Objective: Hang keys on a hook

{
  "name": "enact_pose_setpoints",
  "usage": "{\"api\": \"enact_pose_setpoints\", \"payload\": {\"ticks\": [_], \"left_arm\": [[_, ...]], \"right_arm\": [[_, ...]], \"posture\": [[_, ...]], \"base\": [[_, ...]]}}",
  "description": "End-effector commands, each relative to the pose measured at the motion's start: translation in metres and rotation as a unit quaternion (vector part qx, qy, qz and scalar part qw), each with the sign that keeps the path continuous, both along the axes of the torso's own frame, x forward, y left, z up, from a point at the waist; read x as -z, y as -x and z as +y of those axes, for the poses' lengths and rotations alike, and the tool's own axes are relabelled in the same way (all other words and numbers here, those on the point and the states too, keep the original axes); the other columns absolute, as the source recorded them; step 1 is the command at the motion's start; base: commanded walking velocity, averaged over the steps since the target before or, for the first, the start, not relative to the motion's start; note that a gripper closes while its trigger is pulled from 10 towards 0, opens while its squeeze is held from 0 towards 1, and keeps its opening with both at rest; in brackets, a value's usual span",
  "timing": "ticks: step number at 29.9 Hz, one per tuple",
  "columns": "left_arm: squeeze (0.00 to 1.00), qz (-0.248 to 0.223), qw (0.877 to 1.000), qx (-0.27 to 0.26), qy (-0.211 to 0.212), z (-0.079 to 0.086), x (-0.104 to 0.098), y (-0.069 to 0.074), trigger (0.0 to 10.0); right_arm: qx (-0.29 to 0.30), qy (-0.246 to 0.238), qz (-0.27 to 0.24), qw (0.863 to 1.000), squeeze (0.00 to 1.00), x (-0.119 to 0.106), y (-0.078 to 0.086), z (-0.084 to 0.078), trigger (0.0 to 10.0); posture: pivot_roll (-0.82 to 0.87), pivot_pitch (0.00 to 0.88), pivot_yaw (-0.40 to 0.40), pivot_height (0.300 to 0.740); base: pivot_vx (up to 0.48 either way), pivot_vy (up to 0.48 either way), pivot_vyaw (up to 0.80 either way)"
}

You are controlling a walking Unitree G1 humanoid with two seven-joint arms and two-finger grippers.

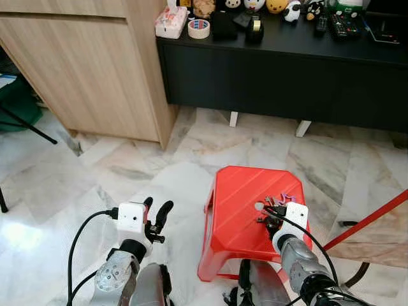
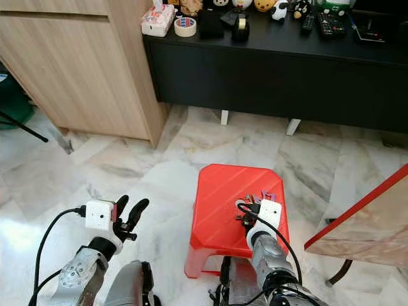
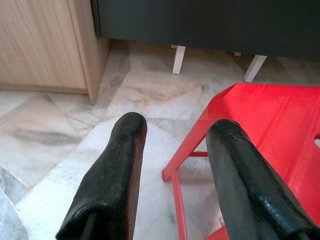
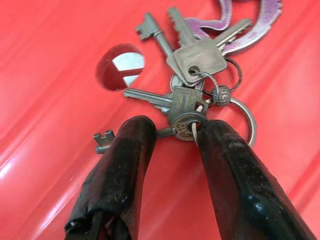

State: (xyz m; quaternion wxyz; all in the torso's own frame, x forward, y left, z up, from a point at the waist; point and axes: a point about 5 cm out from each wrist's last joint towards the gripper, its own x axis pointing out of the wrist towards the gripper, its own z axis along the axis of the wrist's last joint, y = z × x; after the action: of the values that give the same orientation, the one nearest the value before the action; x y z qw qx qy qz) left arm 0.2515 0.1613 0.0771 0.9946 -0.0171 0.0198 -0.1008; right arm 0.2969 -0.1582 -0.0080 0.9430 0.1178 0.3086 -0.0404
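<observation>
The right gripper (image 4: 172,132) is lowered onto the red stool (image 1: 239,204), where the keys (image 4: 192,82) are lying beside a round hole (image 4: 120,67). Its fingers are spread, with the key ring seen between the tips; whether anything is pinched cannot be told. The left gripper (image 1: 157,214) is held above the marble floor (image 1: 95,172), fingers apart. A purple tag (image 4: 250,27) on the keys is cut off
</observation>
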Motion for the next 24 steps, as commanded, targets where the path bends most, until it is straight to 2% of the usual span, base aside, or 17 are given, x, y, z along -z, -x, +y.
{"api": "enact_pose_setpoints", "payload": {"ticks": [1, 9, 11, 12, 15, 17, 24], "left_arm": [[0.00, 0.007, 1.000, 0.000, -0.007, 0.001, 0.001, 0.002, 10.0], [0.00, 0.008, 1.000, 0.005, -0.015, 0.002, 0.002, 0.001, 10.0], [0.00, 0.008, 1.000, 0.004, -0.016, 0.002, 0.002, 0.001, 10.0], [0.00, 0.009, 1.000, 0.005, -0.017, 0.003, 0.002, 0.000, 10.0], [0.00, 0.009, 1.000, 0.005, -0.017, 0.003, 0.002, -0.001, 10.0], [0.00, 0.007, 1.000, 0.006, -0.019, 0.002, 0.002, -0.004, 10.0], [0.00, 0.004, 1.000, 0.007, -0.020, 0.002, 0.001, -0.008, 10.0]], "right_arm": [[-0.015, -0.004, 0.033, 0.999, 0.00, 0.013, 0.013, 0.006, 10.0], [-0.022, 0.005, 0.040, 0.999, 0.00, 0.018, 0.019, 0.004, 10.0], [-0.026, 0.010, 0.042, 0.999, 0.00, 0.021, 0.024, 0.004, 10.0], [-0.023, 0.016, 0.047, 0.998, 0.00, 0.027, 0.032, 0.003, 10.0], [-0.022, 0.017, 0.049, 0.998, 0.00, 0.029, 0.035, 0.003, 10.0], [-0.022, 0.022, 0.060, 0.998, 0.00, 0.038, 0.050, 0.005, 10.0], [-0.007, 0.024, 0.060, 0.998, 0.00, 0.042, 0.064, 0.004, 10.0]], "posture": [[0.09, 0.222, -0.021, 0.623], [0.08, 0.213, -0.024, 0.623], [0.08, 0.212, -0.025, 0.623], [0.08, 0.207, -0.025, 0.623], [0.07, 0.205, -0.025, 0.623], [0.07, 0.200, -0.024, 0.623], [0.06, 0.189, -0.024, 0.623]], "base": [[0.000, 0.000, 0.00], [0.000, 0.000, 0.00], [0.000, 0.000, 0.00], [0.000, 0.000, 0.00], [0.000, 0.000, 0.00], [0.000, 0.000, 0.00], [0.000, 0.000, 0.00]]}}
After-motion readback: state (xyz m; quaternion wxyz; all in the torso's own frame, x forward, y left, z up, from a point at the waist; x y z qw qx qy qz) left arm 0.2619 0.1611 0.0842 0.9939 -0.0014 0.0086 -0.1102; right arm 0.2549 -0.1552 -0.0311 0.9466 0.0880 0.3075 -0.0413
